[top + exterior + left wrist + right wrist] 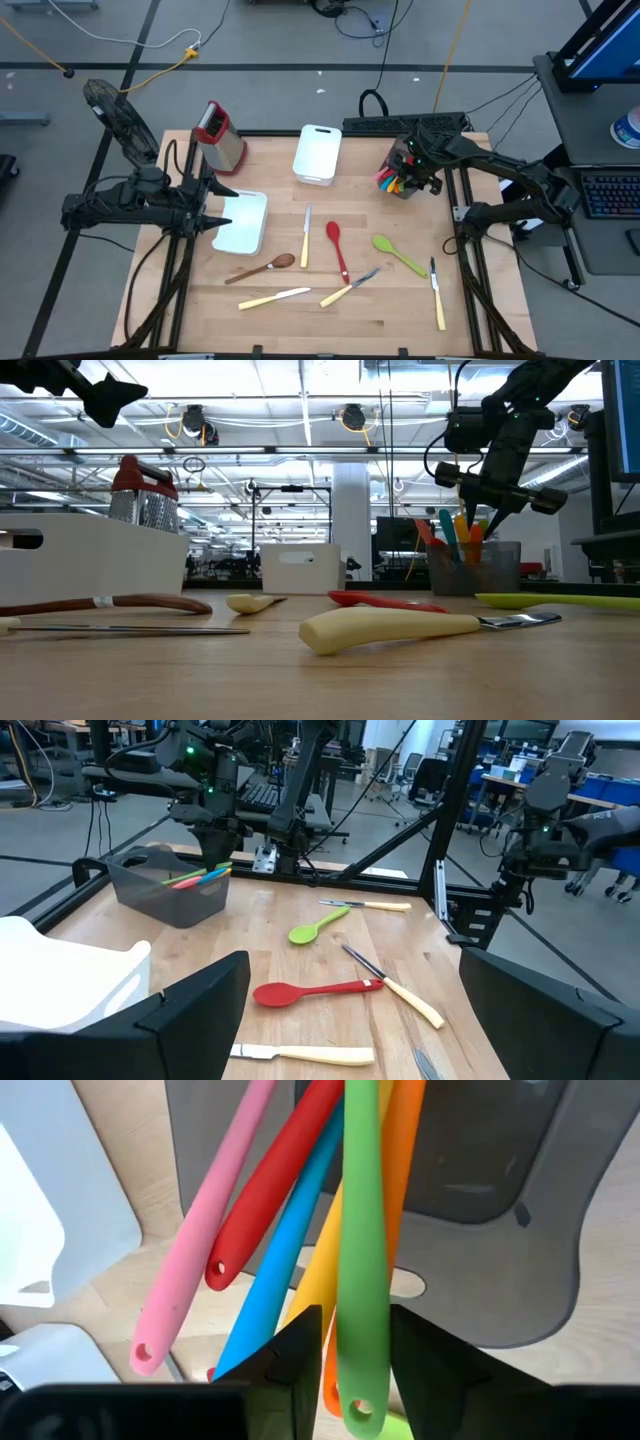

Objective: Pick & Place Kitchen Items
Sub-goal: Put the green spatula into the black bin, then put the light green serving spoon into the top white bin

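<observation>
From above, my right gripper [408, 172] hangs over the grey holder of coloured silicone utensils [400, 183] at the far right of the wooden counter [330, 315], but my arm covers most of it and I cannot tell there how my fingers stand. My left gripper [215, 205] waits spread open over the flat white tub [243, 222]. On the counter lie a red silicone spoon [336, 246], a green silicone spoon [396, 253], a wooden spoon [264, 267] and several cream-handled knives [274, 297]. At counter level, my right gripper [478, 510] comes down onto the handles standing in the holder [475, 570]; a cream knife handle [385, 627] looms close. My left wrist camera shows the holder [170, 890] far off, its contents only partly seen, with the red spoon [310, 991] and green spoon [318, 925] between. My right wrist camera shows my fingers [295, 1350] part open around the green silicone handle [362, 1250], beside pink [200, 1240], red [275, 1185], blue and orange handles; the utensil heads are cut off.
</observation>
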